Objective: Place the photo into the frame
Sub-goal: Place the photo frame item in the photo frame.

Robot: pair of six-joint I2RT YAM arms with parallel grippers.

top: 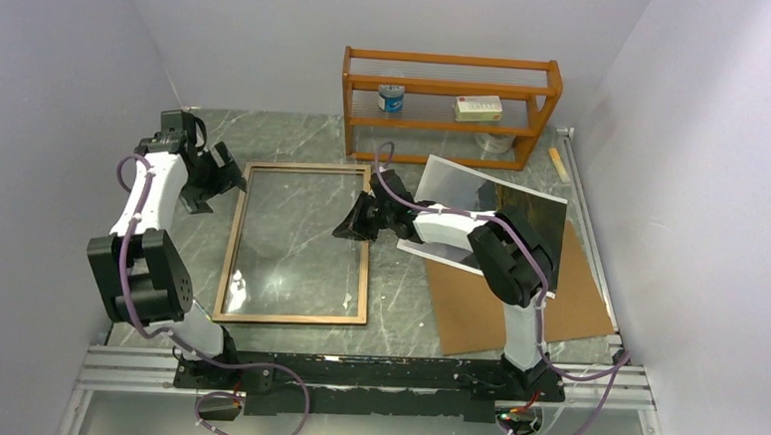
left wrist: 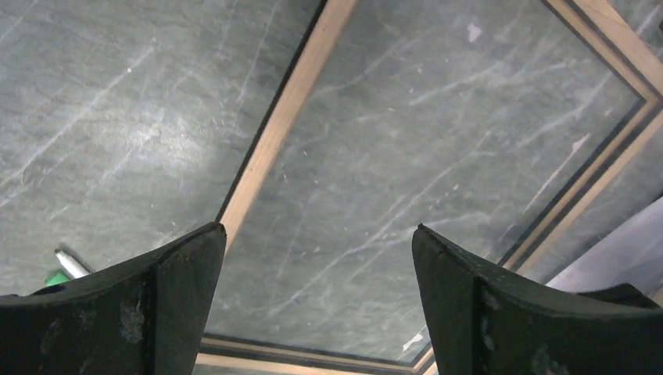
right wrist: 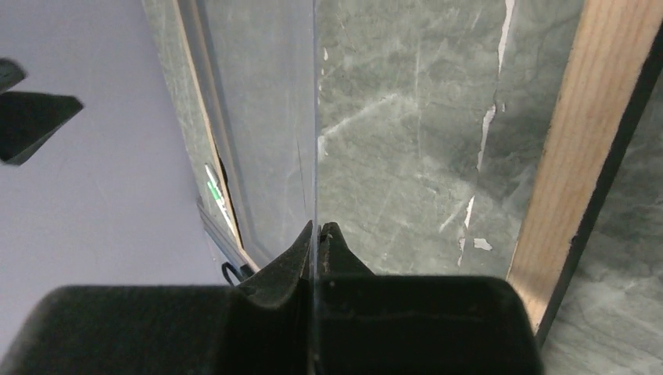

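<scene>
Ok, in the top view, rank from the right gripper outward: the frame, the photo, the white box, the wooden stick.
From the right gripper, jaws pinched on the clear pane:
1. The frame, right rail beside the jaws.
2. The photo, just right, behind the wrist.
3. The white box, on the rack at the back.
4. The wooden stick, far right corner.

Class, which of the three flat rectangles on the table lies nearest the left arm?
The frame: the open wooden border on the left. The photo and brown cardboard lie far right.

Wide-apart fingers (left wrist: 156,312) above the frame (left wrist: 278,125) edge
</scene>
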